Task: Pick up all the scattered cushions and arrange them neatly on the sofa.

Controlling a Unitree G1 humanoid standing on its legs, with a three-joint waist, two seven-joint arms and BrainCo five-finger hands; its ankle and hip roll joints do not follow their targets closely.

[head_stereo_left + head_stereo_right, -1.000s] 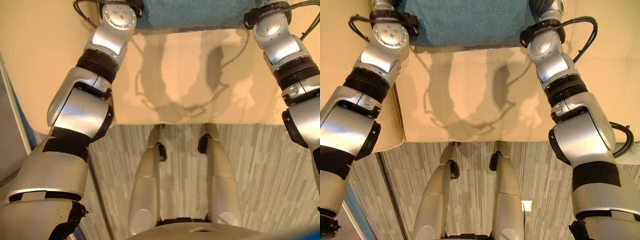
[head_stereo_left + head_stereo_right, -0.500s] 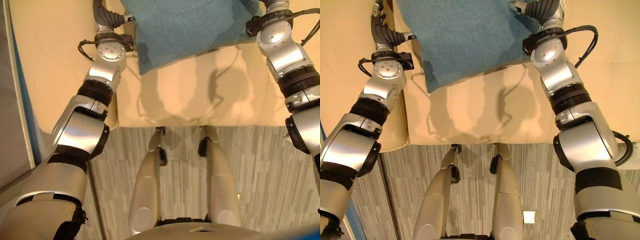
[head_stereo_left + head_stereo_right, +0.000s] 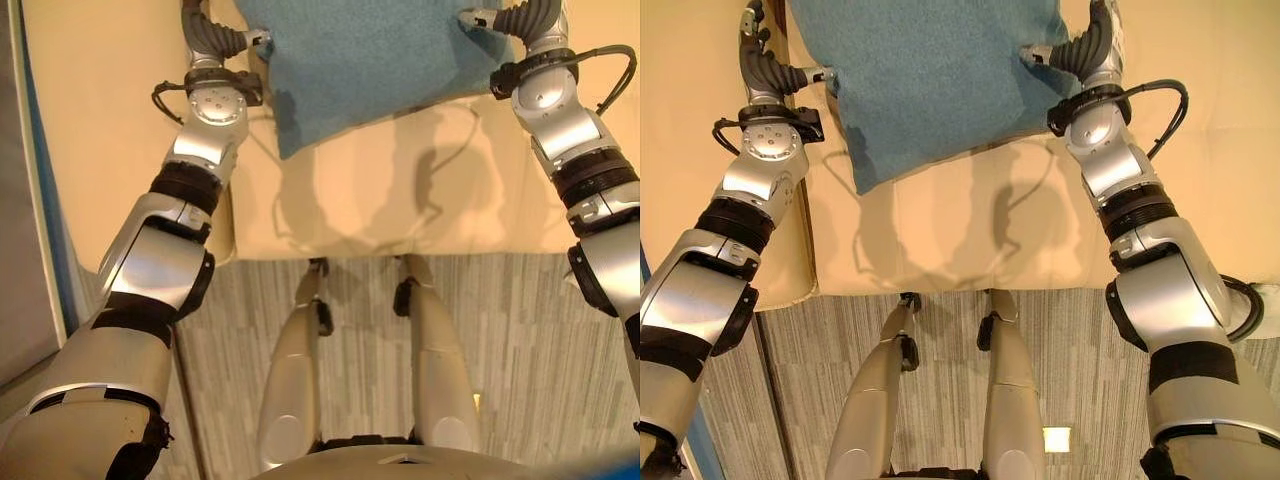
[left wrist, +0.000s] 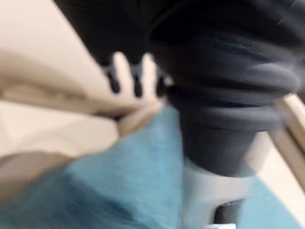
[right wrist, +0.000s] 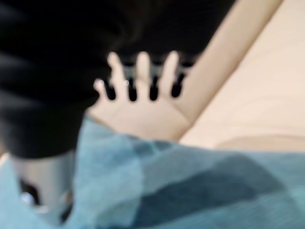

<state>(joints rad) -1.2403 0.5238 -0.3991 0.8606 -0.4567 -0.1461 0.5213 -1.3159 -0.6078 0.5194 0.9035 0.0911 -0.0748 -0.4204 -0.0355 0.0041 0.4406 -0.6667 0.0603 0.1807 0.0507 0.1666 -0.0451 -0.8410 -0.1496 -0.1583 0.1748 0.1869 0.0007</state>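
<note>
Right eye view: one teal cushion [image 3: 930, 80] lies over the seat of the cream sofa [image 3: 970, 230], tilted, one corner pointing toward the front edge. Left hand [image 3: 758, 62] is at the cushion's left edge, right hand [image 3: 1092, 48] at its right edge. Wrist views show each hand's fingers [image 5: 138, 76] straight and slightly spread past the cushion, against sofa upholstery. Grey striped floor [image 3: 1080, 360] lies below.

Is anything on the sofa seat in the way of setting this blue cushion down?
Nothing visible. The blue cushion sits between the left hand and the right hand over the beige sofa, and the seat in front of the cushion shows no other object. The seat under and beyond the cushion is hidden.
</note>
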